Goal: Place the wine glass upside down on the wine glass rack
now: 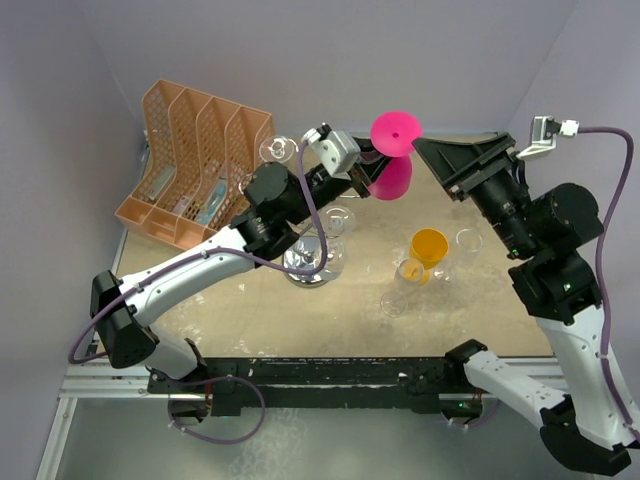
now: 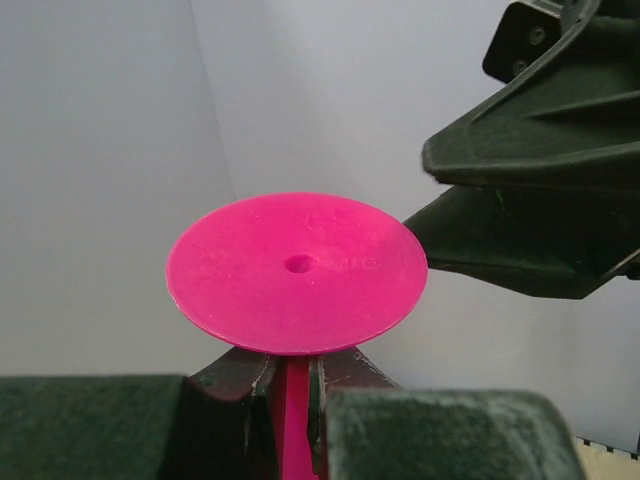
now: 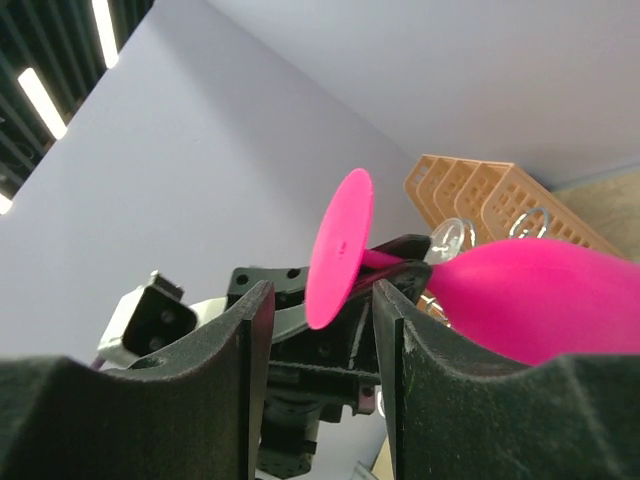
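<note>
Pale lilac walls enclose speckled tan tabletop. I see my left gripper clamped on stem of bright pink plastic wine glass. Glass is raised in air over far side of table, round foot uppermost, bowl below, tilted. My right gripper hovers just beside foot, fingers parted, holding nothing. Chrome wire wine glass rack with round shiny base stands on table beside left arm, apart from pink glass. Orange plastic file organizer at far left. Orange plastic goblet and clear glasses sit near right arm.

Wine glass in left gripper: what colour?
Opaque hot pink wine glass; clearest in the left wrist view.
</note>
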